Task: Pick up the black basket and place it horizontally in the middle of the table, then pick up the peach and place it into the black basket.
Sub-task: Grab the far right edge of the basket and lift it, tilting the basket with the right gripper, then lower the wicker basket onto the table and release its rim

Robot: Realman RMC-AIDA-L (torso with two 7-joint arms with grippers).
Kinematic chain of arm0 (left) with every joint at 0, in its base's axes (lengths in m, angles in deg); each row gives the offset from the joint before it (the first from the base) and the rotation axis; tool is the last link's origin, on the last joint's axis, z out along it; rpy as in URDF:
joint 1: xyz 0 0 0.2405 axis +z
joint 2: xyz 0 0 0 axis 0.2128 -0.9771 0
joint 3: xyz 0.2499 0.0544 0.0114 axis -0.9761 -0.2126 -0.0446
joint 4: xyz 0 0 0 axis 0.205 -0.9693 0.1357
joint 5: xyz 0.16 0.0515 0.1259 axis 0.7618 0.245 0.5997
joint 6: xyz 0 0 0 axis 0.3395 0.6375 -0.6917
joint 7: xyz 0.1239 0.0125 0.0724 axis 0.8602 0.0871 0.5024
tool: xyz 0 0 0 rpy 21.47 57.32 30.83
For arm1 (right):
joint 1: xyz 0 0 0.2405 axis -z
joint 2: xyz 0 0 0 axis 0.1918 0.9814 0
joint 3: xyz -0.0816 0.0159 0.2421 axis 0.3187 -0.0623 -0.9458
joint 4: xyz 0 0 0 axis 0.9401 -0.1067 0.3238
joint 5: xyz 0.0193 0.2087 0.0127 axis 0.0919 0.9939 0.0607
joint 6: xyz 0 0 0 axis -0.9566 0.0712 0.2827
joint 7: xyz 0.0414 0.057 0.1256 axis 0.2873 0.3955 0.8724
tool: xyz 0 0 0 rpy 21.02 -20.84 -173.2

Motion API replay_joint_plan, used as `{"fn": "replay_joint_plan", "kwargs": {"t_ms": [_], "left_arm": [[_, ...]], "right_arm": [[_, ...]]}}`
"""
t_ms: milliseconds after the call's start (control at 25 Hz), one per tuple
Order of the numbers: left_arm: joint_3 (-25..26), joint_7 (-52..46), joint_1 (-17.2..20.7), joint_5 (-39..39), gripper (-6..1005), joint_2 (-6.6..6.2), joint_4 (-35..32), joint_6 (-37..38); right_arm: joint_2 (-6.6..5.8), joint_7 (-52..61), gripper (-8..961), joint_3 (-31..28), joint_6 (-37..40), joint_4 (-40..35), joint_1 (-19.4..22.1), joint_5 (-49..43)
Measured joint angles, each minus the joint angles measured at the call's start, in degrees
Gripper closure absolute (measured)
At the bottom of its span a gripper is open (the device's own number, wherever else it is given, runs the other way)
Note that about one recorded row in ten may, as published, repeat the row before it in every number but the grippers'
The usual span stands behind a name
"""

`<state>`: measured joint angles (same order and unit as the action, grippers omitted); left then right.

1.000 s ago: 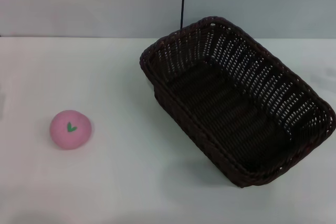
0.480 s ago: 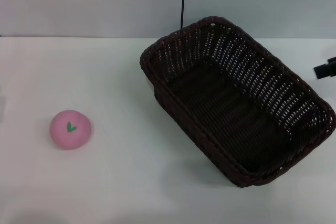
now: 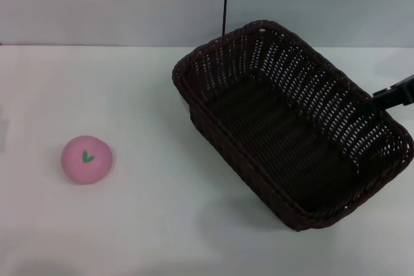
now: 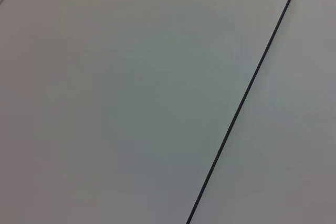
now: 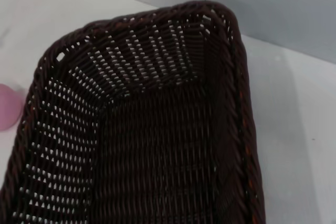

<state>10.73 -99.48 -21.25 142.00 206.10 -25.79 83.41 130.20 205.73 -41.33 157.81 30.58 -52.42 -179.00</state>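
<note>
Right gripper [image 3: 393,97], jaw state unclear, reaches over the dark open-weave black basket [image 3: 291,121] lying diagonally.

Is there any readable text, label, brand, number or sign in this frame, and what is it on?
None: no words, numbers or brand marks show in any view.
The peach carries only a small green leaf mark, not text.
The basket, the table and the right gripper at the basket's far right rim bear nothing readable.
</note>
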Motion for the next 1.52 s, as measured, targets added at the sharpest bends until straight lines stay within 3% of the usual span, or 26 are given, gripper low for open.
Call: {"fn": "replay_joint_plan", "kwargs": {"t_ms": [360, 480, 680, 880, 1000, 1240, 1520], "left_arm": [[0.00, 0.00, 0.09, 0.08, 244, 0.00, 0.00, 0.18], [0.01, 0.00, 0.09, 0.08, 244, -0.01, 0.05, 0.17], [-0.08, -0.03, 0.09, 0.16, 245, 0.00, 0.09, 0.19], [-0.09, -0.07, -0.01, 0.16, 245, 0.00, 0.08, -0.10], [-0.12, -0.08, -0.07, 0.16, 245, 0.00, 0.08, -0.17], [-0.17, -0.09, 0.05, 0.12, 245, -0.06, 0.50, -0.22], [0.02, -0.09, 0.01, -0.12, 245, -0.09, 0.60, -0.23]], "right_arm": [[0.21, -1.15, 498, 3.45, -7.68, 4.84, 0.15, -0.11], [0.84, -1.84, 505, 3.96, -10.06, 5.26, 0.80, -0.11], [1.10, -2.42, 517, 3.45, -10.23, 4.92, 1.63, 0.88], [1.18, -3.06, 722, 3.16, -9.92, 4.05, 2.49, 2.40], [1.36, -3.25, 792, 3.05, -9.87, 2.78, 3.23, 3.35], [1.75, -7.27, 798, 2.81, -7.36, -3.75, 8.15, 14.16], [1.56, -12.69, 800, 2.07, -5.08, -5.78, 9.37, 17.21]]}}
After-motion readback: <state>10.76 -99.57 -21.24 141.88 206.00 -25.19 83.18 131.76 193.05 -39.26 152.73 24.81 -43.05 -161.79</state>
